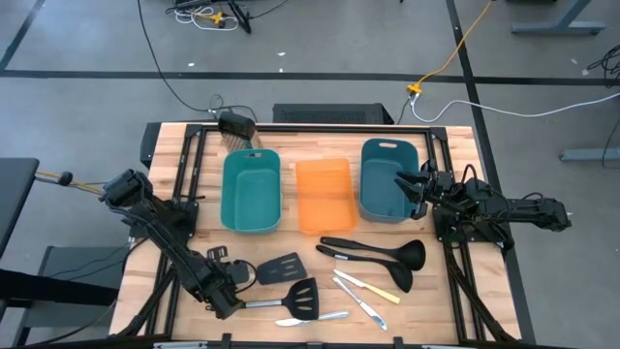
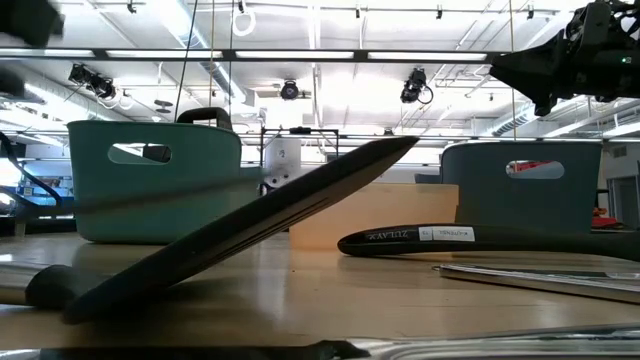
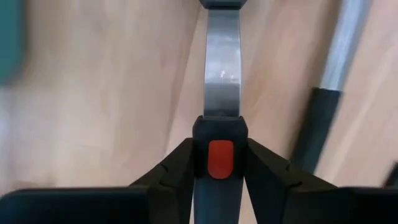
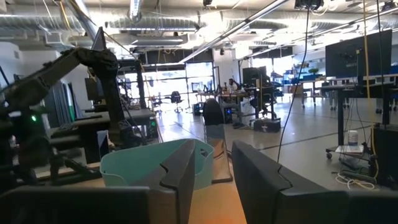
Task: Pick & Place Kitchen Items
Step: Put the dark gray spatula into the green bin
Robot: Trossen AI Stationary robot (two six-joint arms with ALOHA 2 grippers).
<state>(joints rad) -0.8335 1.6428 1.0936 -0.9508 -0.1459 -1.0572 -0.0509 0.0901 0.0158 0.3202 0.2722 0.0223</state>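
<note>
My left gripper (image 1: 232,302) is at the near left of the table, shut on the handle of a black slotted spatula (image 1: 300,299). That spatula's silver shaft (image 3: 222,62) runs ahead of the fingers. A second spatula (image 1: 277,269) lies close on its near side. Two black ladles (image 1: 378,250) lie side by side right of centre. A yellow-handled knife (image 1: 373,287) and two silver knives (image 1: 360,302) (image 1: 315,318) lie near the front edge. My right gripper (image 1: 403,184) hovers open and empty over the right teal bin (image 1: 387,155). My left gripper pinches the spatula's black handle (image 3: 219,127) between its two fingers, at the end where it joins the silver shaft, beside a red spot. The fingers point down at the handle, coming from above. I cannot tell whether the head is lifted off the table.
Three bins stand in a row at the far middle: a teal one (image 1: 251,189), an orange one (image 1: 324,194) and the right teal one. In the low view a dark spatula blade (image 2: 250,225) slants up in front of them. Bare wood lies at the near right.
</note>
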